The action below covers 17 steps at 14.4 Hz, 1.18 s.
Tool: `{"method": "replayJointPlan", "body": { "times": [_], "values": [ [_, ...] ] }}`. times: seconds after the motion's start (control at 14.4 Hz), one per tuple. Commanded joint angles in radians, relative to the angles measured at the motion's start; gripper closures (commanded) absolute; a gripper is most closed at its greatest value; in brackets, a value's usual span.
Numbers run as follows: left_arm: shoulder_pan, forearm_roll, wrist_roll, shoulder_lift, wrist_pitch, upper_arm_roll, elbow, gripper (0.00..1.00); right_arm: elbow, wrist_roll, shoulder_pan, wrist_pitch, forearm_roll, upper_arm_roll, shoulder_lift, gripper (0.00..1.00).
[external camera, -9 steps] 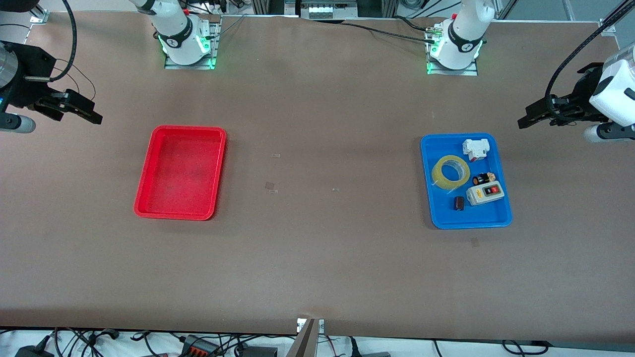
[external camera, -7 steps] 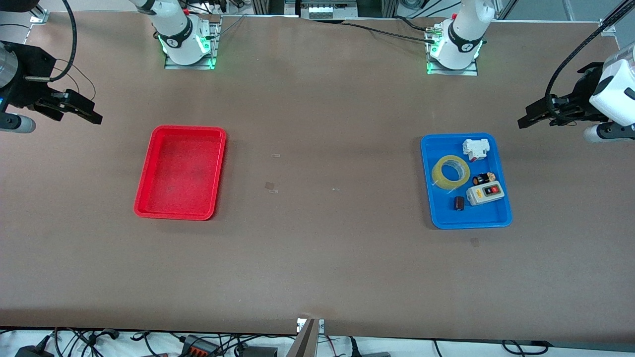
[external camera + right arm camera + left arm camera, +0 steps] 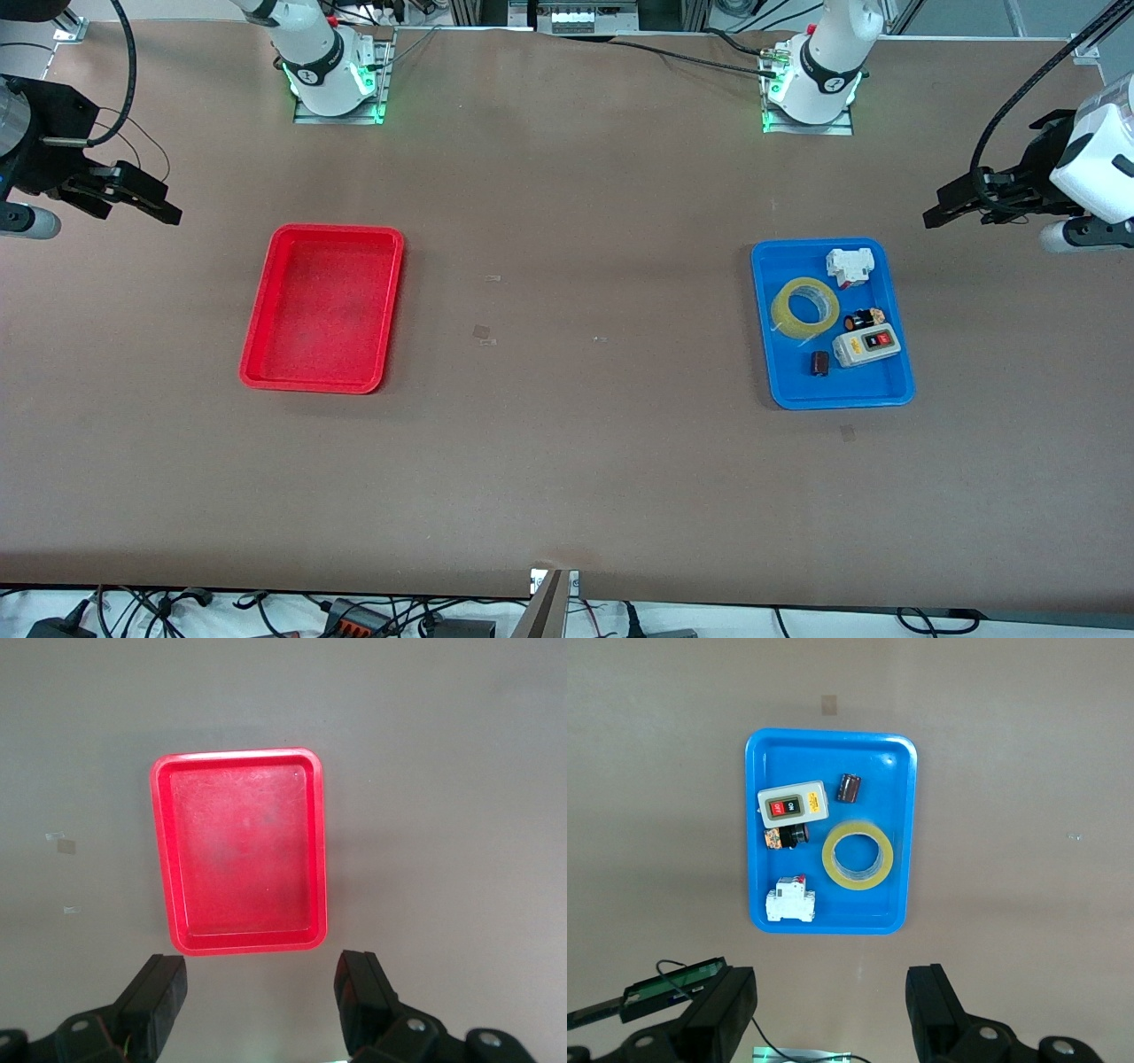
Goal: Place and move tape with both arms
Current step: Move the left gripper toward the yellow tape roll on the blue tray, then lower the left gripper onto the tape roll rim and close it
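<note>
Front view puts the translucent yellow ring-shaped tape roll [image 3: 804, 307] lying flat in the blue rectangular plastic tray [image 3: 890, 394], right of frame centre. Beside it in the tray lie a white circuit-breaker block [image 3: 849, 265], a small black and orange cylinder [image 3: 863, 319], a grey switch box with red button [image 3: 866, 346] and a small dark capacitor-like piece [image 3: 820, 363]. An empty red rectangular plastic tray [image 3: 257, 377] sits left of frame centre on the brown table [image 3: 567, 461].

At the frame's right edge the left gripper [image 3: 941, 211] hangs over bare table, well apart from the blue tray; at the left edge the right gripper [image 3: 149, 200] hangs over bare table, apart from the red tray.

Left wrist view shows the left gripper [image 3: 833, 1001] with its black fingers [image 3: 928, 992] spread wide and nothing between them, the tape [image 3: 858, 856] lying untouched. Right wrist view likewise shows the right gripper [image 3: 263, 988] spread wide and empty, the red tray [image 3: 159, 833] in mid-frame.
</note>
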Motion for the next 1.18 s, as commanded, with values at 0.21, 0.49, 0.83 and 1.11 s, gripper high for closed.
{"method": "replayJointPlan", "body": {
  "times": [0.21, 0.49, 0.83, 1.11],
  "values": [
    [0.012, -0.006, 0.014, 0.057, -0.036, 0.017, -0.060, 0.00, -0.002, -0.012, 0.000, 0.009, 0.009, 0.003, -0.005, 0.02],
    [0.016, -0.005, 0.014, 0.048, 0.151, 0.015, -0.230, 0.00, -0.002, -0.017, -0.001, 0.009, 0.009, 0.004, -0.003, 0.02],
    [0.012, -0.002, 0.019, 0.048, 0.456, 0.014, -0.473, 0.00, -0.002, -0.017, -0.003, 0.009, 0.009, 0.003, 0.004, 0.02],
    [0.002, 0.009, 0.020, 0.051, 0.662, 0.011, -0.649, 0.00, -0.004, -0.006, -0.006, 0.009, 0.015, 0.001, 0.012, 0.02]
  ]
}}
